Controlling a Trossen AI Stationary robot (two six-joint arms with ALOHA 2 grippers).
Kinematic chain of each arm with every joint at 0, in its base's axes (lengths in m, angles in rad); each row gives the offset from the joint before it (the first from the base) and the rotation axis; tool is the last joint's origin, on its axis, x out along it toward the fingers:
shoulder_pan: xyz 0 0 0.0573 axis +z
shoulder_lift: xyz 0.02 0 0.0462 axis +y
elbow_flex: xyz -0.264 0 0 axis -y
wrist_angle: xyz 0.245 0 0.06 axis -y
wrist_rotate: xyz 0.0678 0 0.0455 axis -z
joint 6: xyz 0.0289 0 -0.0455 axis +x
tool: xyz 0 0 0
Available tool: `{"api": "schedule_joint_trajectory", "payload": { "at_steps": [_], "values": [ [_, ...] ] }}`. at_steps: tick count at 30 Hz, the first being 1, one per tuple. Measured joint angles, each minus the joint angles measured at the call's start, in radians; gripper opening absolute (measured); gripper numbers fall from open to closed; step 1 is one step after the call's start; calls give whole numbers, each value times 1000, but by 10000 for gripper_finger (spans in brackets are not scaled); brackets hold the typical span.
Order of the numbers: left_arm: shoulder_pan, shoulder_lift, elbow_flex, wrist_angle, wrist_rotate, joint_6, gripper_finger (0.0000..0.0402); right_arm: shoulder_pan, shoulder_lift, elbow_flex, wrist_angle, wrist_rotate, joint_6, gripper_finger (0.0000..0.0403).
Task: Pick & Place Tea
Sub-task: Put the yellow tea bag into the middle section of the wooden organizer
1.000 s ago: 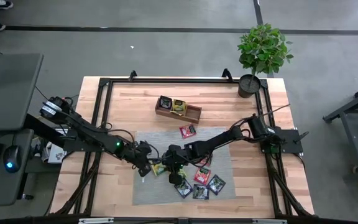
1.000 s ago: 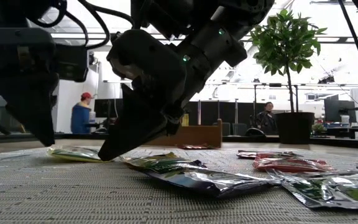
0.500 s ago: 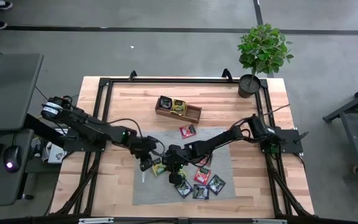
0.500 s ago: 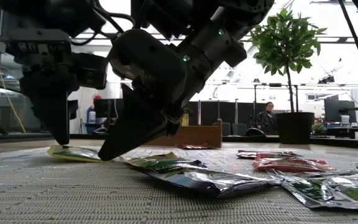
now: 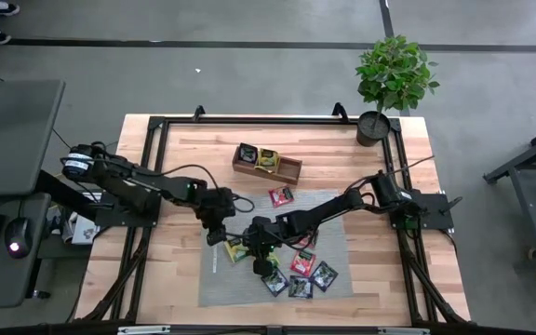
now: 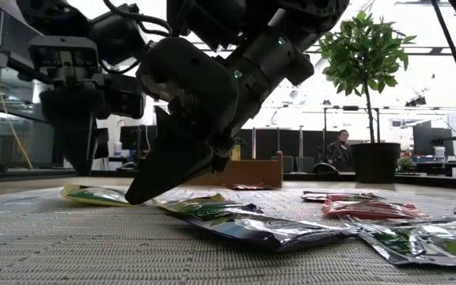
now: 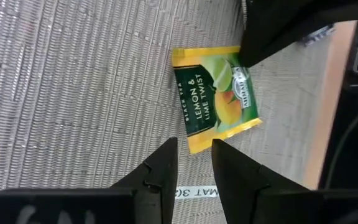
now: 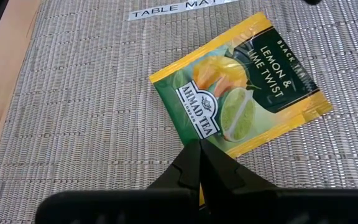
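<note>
On grey mat (image 5: 249,214), yellow-green sachet (image 7: 215,98) lies flat, label sideways.

Both pincers (image 5: 220,234) (image 5: 253,247) low, nearly closed

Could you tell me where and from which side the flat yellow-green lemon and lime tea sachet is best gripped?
The flat yellow-green lemon and lime tea sachet lies flat on the grey woven mat. Probably best: take its free edge nearest the left gripper, from above. The right gripper, fingertips together, rests on the opposite side.
</note>
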Motion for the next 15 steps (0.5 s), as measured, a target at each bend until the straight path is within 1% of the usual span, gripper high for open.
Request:
{"api": "schedule_joint_trajectory", "payload": {
  "at_steps": [7, 15],
  "values": [
    [74, 0, 0, 0, 134, 60, 97, 0, 0, 0, -1, 6, 0, 0],
    [136, 16, -1, 0, 209, 89, 97, 1, 0, -1, -2, 11, 0, 0]
  ]
}}
